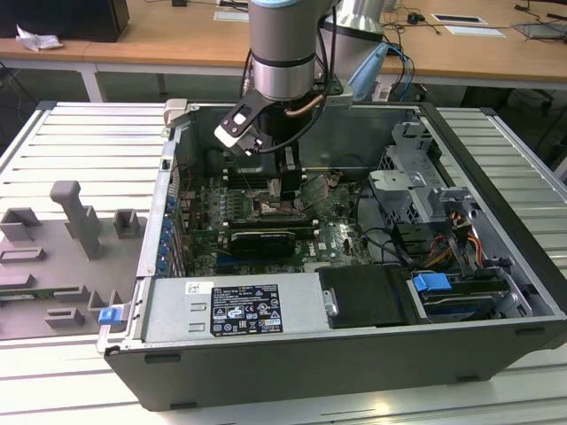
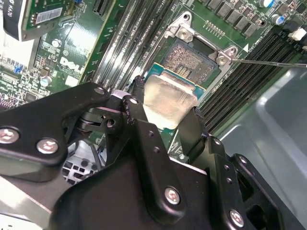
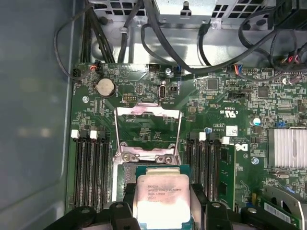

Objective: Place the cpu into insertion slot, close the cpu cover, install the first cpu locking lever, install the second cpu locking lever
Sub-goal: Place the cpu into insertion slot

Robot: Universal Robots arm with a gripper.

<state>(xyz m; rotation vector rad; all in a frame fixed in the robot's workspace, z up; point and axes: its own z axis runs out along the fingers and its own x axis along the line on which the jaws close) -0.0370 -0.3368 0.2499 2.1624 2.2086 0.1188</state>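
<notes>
My gripper (image 3: pixel 162 203) is shut on the cpu (image 3: pixel 160 191), a silver-topped square chip on a green substrate, with one black finger (image 3: pixel 125 194) on each side. In the second wrist view the gripper (image 2: pixel 165 109) holds the cpu (image 2: pixel 168 93) low over the insertion slot (image 2: pixel 191 56), whose dark contact field shows beyond the chip's edge. I cannot tell whether chip and socket touch. The cpu cover (image 3: pixel 147 115) lies flipped open past the hinge. A thin metal lever rod (image 2: pixel 268 62) sticks out sideways. In the exterior view the gripper (image 1: pixel 285 181) reaches down into the open computer case (image 1: pixel 496 266).
Black memory slots (image 3: pixel 88 167) flank the socket on both sides. A black expansion card (image 1: pixel 261 239) lies toward the front, cables and a drive cage (image 1: pixel 416 177) on the exterior view's right. Grey fixture blocks (image 1: pixel 75 221) stand on the exterior view's left.
</notes>
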